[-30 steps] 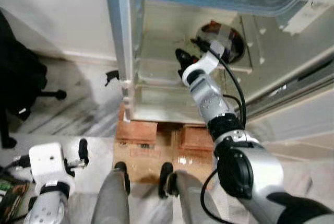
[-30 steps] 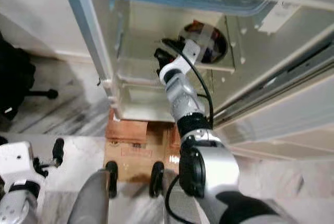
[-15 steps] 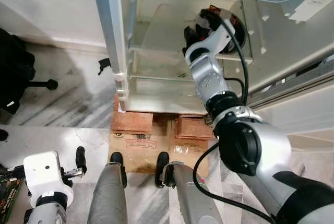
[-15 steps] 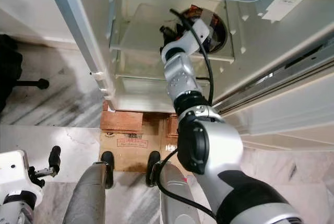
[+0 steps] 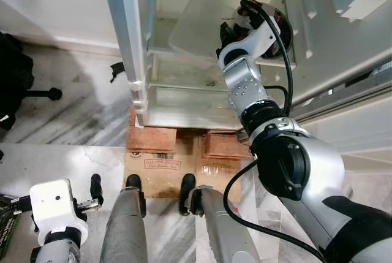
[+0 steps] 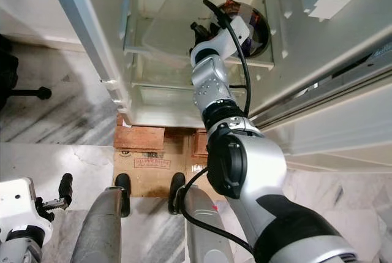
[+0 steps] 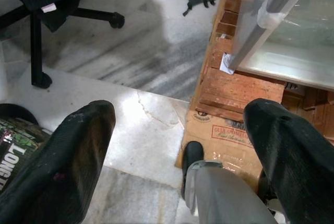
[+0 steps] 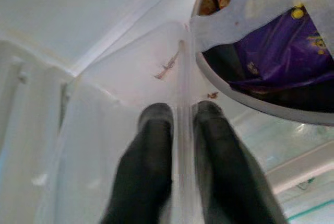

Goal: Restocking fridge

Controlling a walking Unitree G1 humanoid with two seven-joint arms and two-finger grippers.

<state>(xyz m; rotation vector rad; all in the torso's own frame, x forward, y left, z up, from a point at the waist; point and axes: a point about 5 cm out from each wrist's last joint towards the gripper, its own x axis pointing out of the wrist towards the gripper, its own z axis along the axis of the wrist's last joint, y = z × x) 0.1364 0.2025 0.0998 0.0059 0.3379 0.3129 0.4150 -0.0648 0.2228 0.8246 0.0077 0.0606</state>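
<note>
Right gripper (image 8: 180,130) pinched on thin rim of clear plastic container (image 5: 196,30), on fridge shelf (image 5: 184,85) beside bowl (image 5: 269,27). Likely light, stiff, slippery; rim hold apt. Left gripper (image 7: 177,145) spread wide, idle.

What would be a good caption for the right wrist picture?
Right end effector pinching a clear plastic edge inside the fridge, beside a round bowl.

**Inside and below the fridge**

The bowl (image 5: 269,27) sits on the fridge (image 5: 184,103) shelf (image 5: 196,33), at its right end. Bricks (image 5: 150,139) lie under the fridge, a box (image 5: 162,168) before them. A chair (image 7: 47,4) stands far left
</note>
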